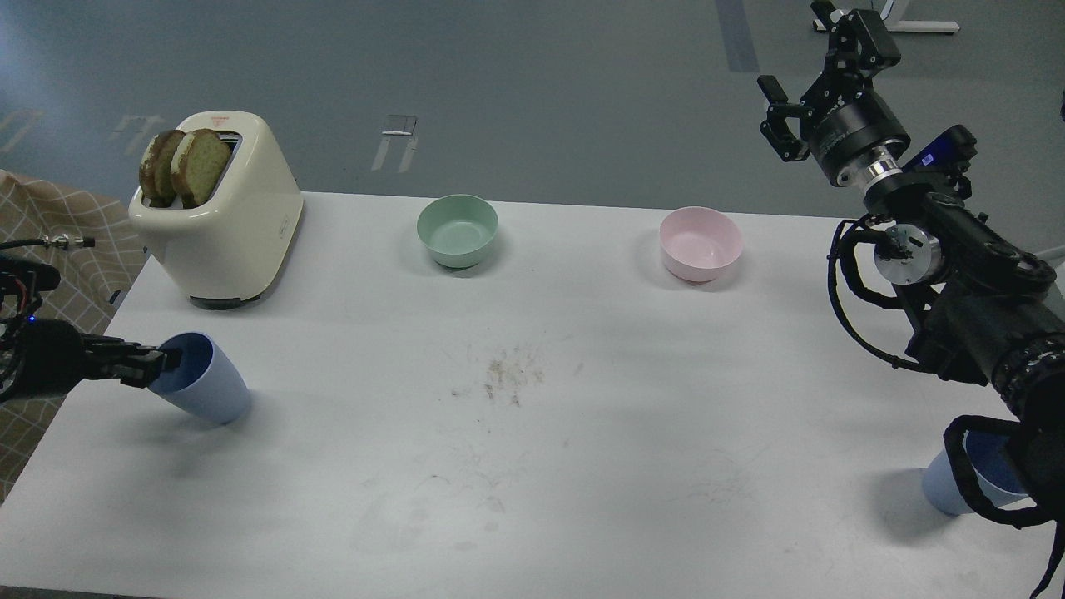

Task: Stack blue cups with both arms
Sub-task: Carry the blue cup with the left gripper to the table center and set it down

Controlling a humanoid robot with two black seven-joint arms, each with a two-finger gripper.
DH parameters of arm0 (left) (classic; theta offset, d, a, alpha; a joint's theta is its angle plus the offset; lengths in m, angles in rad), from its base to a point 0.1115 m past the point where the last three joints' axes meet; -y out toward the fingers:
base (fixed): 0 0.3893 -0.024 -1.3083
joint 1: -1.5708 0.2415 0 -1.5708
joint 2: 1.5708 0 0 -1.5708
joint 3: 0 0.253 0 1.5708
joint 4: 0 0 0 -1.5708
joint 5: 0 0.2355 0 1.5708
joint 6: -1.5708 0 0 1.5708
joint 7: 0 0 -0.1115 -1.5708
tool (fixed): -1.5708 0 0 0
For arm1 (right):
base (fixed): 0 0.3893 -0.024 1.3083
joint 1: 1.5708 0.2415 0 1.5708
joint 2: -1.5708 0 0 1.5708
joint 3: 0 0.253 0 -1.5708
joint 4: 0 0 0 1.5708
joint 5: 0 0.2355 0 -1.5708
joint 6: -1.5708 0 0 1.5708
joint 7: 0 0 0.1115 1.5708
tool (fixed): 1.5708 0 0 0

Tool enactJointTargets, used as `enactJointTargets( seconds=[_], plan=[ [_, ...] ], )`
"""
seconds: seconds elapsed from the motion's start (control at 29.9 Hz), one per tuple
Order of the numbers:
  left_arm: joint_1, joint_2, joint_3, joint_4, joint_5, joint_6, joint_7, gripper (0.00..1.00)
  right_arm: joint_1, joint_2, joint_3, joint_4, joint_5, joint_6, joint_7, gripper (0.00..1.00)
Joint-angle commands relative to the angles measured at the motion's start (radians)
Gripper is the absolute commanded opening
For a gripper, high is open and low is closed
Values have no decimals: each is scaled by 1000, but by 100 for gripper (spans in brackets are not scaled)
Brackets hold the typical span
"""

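The white rectangular table (pixel 532 466) is carrying everything. The cream toaster (pixel 220 208), far left, is holding two toast slices (pixel 185 165); the pale green bowl (pixel 457 230) and pink bowl (pixel 700 242) are sitting empty. The near-left matte light-blue tumbler (pixel 206 384) is tilting, its mouth facing left, with the left gripper (pixel 158 363) pinching its rim. The second blue tumbler (pixel 969 484) is standing near right, under the right arm, while the right gripper (pixel 819 71) is hovering high, jaws spread.

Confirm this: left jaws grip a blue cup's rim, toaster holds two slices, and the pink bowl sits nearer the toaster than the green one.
Wrong on the bowls. The head view shows the green bowl nearer the toaster; the pink bowl sits farther right. The rest stands: left gripper on the blue cup, two slices.
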Motion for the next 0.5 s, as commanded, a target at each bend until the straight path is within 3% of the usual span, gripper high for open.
enactJointTargets(
  seconds=[0.0, 0.23, 0.33, 0.47],
  plan=[
    [-31, 46, -11, -89, 1, -3, 0, 0, 40, -21, 0, 17, 0, 0, 0, 100],
    [-324, 44, -11, -283, 7, -111, 0, 0, 227, -41, -18, 32, -3, 0, 0, 100],
    [-442, -37, -9, -333, 8, -177, 0, 0, 304, -33, -104, 32, -1, 0, 0, 100],
    [-502, -166, -9, -337, 36, -177, 0, 0, 348, -12, -172, 32, -1, 0, 0, 100]
  ],
)
